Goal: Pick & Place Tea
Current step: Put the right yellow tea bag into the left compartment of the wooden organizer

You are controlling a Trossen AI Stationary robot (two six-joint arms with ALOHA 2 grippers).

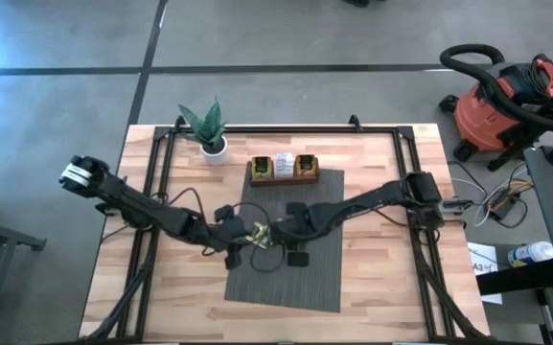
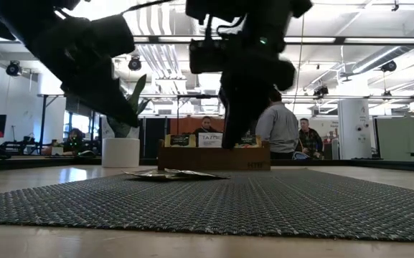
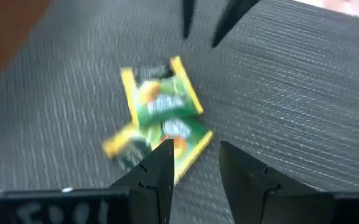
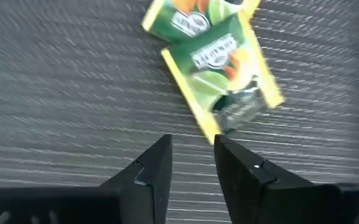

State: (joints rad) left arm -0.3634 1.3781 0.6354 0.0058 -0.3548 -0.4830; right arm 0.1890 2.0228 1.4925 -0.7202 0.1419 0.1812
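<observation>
Two tea sachets (image 4: pixel 219 74) lie flat on the grey mat (image 1: pixel 314 278), one overlapping the other, near the mat's left edge and about midway along it in the high view. Both are green with yellow borders and an orange picture; each carries a white printed label, but the lettering is too blurred to read.

The left gripper (image 3: pixel 195 165) hangs just over the pair, its two dark fingers (image 3: pixel 160 168) parted with a clear gap, and nothing sits between them. The lower sachet (image 3: pixel 179 140) lies partly beneath its left fingertip. The right gripper (image 4: pixel 191 158) faces it from the other side of the pair, its fingers (image 4: pixel 157 165) likewise spread and holding nothing, with the edge of the nearer sachet just ahead of its tips.

In the high view both arms reach inward from the table's sides and meet over the mat's left half, each stretched low and long.

On the mat's far end stands a brown wooden tray (image 1: pixel 284 172) holding upright tea packets; in the low view the white middle one (image 2: pixel 210 140) reads "TAZO". A potted plant (image 1: pixel 209 134) in a white pot stands left of the tray on the wooden table (image 1: pixel 391 268). People (image 2: pixel 278 129) sit in the room behind, and a red shop vacuum (image 1: pixel 501 105) stands on the floor beyond the table's right corner.
</observation>
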